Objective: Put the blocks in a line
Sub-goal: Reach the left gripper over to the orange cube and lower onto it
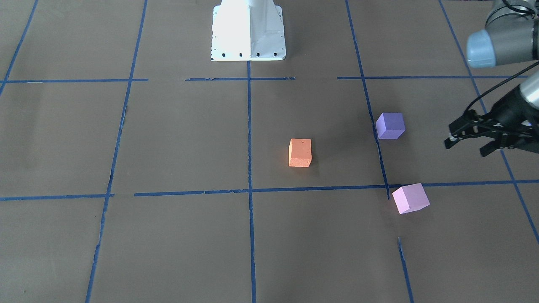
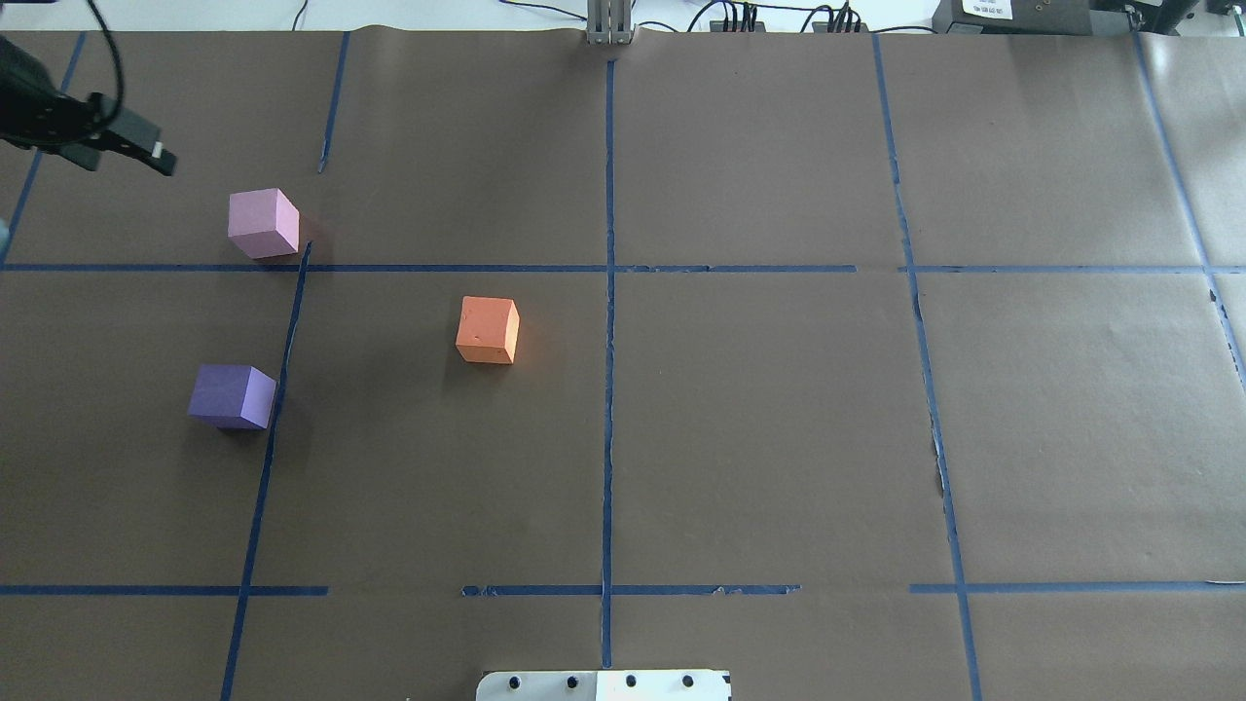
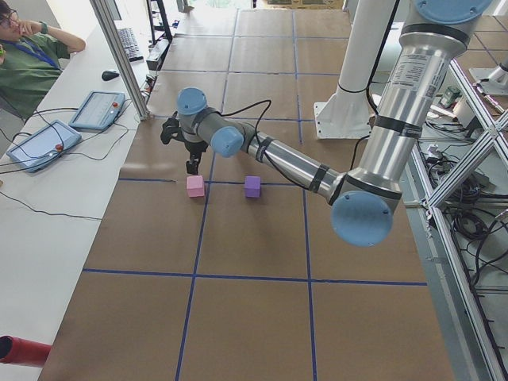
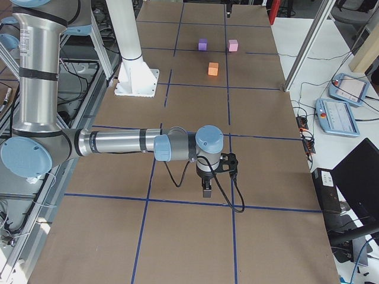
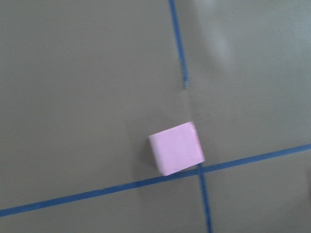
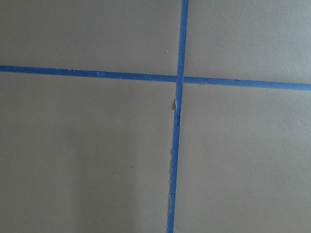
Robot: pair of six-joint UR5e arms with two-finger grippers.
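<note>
Three foam cubes lie apart on the brown table. The orange block [image 1: 300, 152] [image 2: 488, 330] is nearest the middle. The dark purple block [image 1: 390, 125] [image 2: 232, 396] sits on my left side, closer to my base. The pale pink block [image 1: 410, 198] [image 2: 263, 223] lies farther out at a tape crossing and also shows in the left wrist view [image 5: 176, 147]. My left gripper [image 1: 466, 147] [image 2: 127, 158] hovers open and empty, outward of the pink and purple blocks and touching neither. My right gripper [image 4: 206, 190] shows only in the exterior right view, far from the blocks; it is empty, but I cannot tell whether it is open.
Blue tape lines [image 2: 608, 321] divide the brown paper into a grid. My white base plate [image 1: 248, 33] stands at the table's robot side. An operator [image 3: 28, 55] and two tablets [image 3: 97, 109] are on a side bench beyond the table edge.
</note>
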